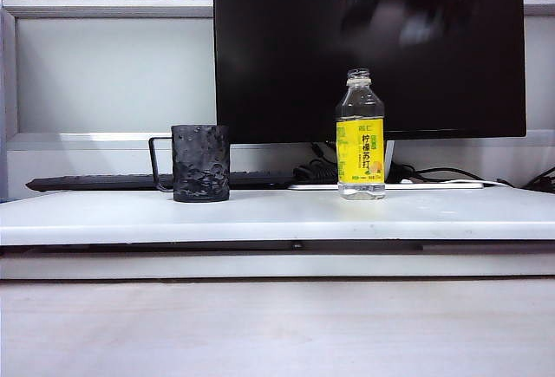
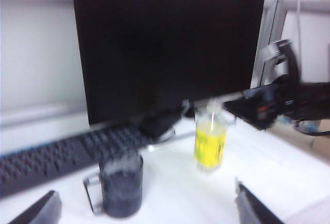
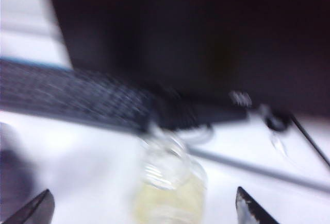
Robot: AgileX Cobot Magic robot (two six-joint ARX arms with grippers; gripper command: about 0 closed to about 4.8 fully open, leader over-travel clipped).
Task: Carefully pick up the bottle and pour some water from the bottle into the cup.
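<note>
On a white tabletop (image 1: 104,217), the dark dimpled cup (image 1: 200,163) stands left of the uncapped yellow-labelled bottle (image 1: 361,135); they are apart. The left gripper (image 2: 147,206) hovers with jaws spread, gripping nothing. The right gripper (image 3: 144,208) hangs above the bottle's mouth, jaws spread either side, not touching.

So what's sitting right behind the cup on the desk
Behind the cup a dark keyboard stretches across, with the black monitor above. The cup covers part of the keyboard.
</note>
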